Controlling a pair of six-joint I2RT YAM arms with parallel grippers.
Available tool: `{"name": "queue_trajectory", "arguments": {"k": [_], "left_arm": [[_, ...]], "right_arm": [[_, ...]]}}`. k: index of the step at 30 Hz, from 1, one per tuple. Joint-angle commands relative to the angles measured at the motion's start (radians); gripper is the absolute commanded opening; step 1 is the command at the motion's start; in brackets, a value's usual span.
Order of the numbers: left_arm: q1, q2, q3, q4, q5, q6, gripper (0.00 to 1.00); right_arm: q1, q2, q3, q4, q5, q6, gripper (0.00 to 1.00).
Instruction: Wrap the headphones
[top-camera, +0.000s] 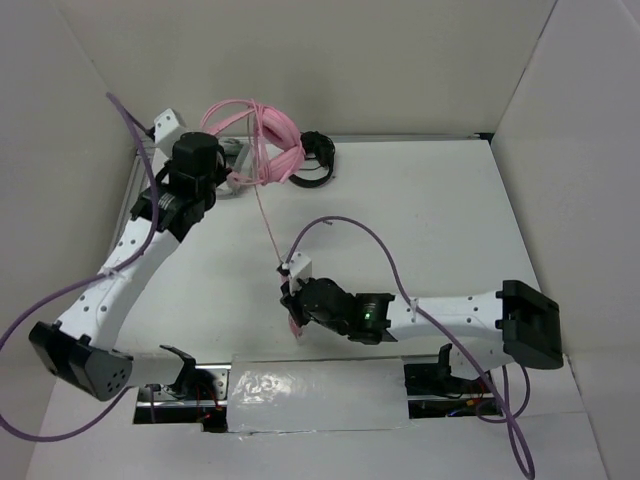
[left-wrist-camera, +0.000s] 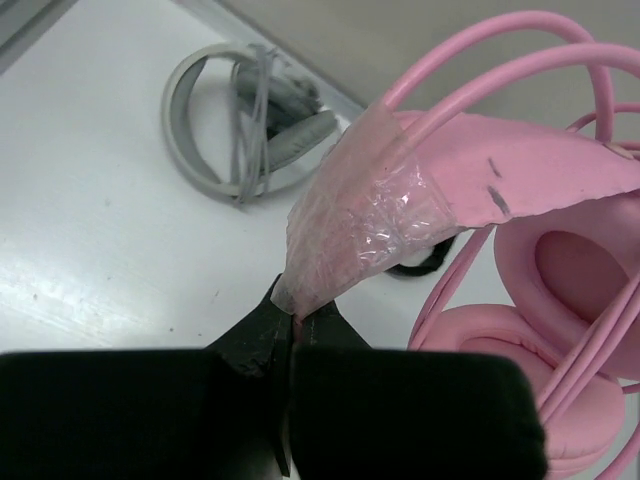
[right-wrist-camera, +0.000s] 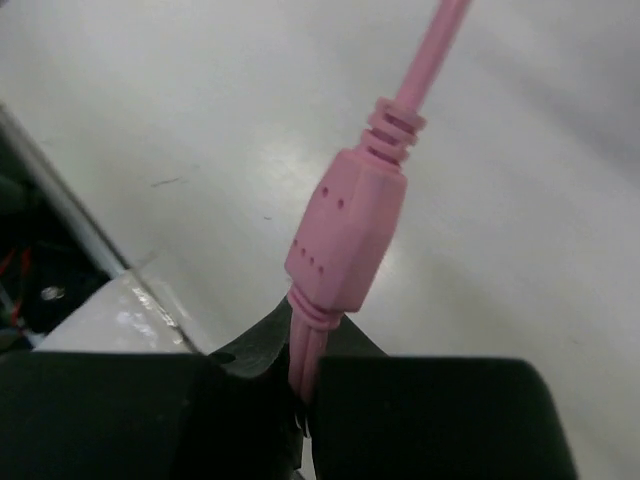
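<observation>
The headphones (top-camera: 268, 140) hang in the air over the far edge of the table (top-camera: 440, 220), at about 11 o'clock from its centre, with loops of pink cord piled over the earcups. The left gripper (left-wrist-camera: 292, 320) is clamped shut on a part of the pink headband wrapped in clear tape, holding the set up. The black headphones (top-camera: 316, 160) lie on the table, apart from the raised pink set, at its 3 o'clock. The grey headphones (left-wrist-camera: 243, 125) rest flat on the table on the opposite side, toward 10 o'clock in the left wrist view. They are mostly hidden under the left wrist in the top view. From the bundle the cable (top-camera: 267, 222) runs taut toward 6 o'clock, above the bare tabletop. The right gripper (right-wrist-camera: 300, 375) pinches it closed just below the inline block (right-wrist-camera: 345, 235). A purple robot lead (top-camera: 372, 236) arches over the right arm, near the cable but apart from it.
</observation>
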Motion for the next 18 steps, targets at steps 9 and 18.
{"name": "queue_trajectory", "arguments": {"k": [9, 18], "left_arm": [[0.103, 0.206, -0.007, -0.162, 0.074, -0.286, 0.0], [0.048, 0.051, -0.355, 0.168, 0.308, 0.035, 0.0]], "right_arm": [[0.036, -0.119, 0.283, -0.738, 0.698, 0.141, 0.0], [-0.114, -0.202, 0.306, -0.51, 0.647, -0.311, 0.0]]}}
